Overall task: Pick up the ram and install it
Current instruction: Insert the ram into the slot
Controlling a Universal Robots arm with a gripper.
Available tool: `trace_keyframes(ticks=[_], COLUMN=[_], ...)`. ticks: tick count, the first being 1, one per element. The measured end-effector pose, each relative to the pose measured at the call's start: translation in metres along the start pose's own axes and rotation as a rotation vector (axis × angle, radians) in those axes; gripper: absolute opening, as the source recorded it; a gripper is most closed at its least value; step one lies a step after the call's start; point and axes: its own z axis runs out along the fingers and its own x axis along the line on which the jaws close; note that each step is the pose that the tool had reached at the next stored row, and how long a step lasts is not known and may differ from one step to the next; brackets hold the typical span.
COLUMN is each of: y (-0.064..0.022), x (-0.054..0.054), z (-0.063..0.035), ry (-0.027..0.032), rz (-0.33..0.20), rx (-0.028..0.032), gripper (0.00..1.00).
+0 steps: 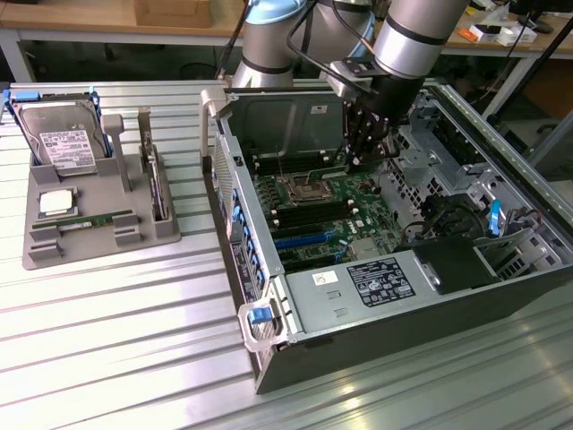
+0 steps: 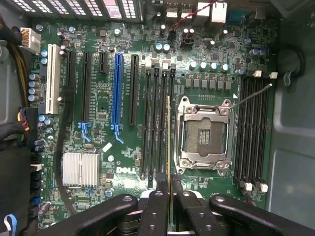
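**Position.** Arm is down inside the open computer case, with the gripper over the motherboard. Jaws are narrow and clamped on the ram. In the wrist view I see it edge-on, a thin line running out from between the fingertips.

**Where the ram is.** It hangs along the bank of 4 black memory slots just beside the empty CPU socket, parallel to them as far as I can judge. It seems to sit over 1 of the 2 slots nearest the socket. I cannot tell which, nor whether its lower edge touches.

**Step in hand (my reading).** The pick is done. The install is at alignment and the ram is not yet seated.

**What seating calls for.**
- The stick's edge square over 1 slot.
- The notch matched and the end latches open.
- A straight push with no tilt.

**Side note.** 1 green stick lies in the grey parts tray, well apart from the case.
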Motion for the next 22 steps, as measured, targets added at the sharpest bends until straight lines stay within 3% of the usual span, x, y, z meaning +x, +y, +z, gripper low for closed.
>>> trace_keyframes(ticks=[22], y=[0.0001], x=[0.000], z=[0.0264], ry=[0.0000], rz=[0.000], rx=[0.0000], gripper=[0.13])
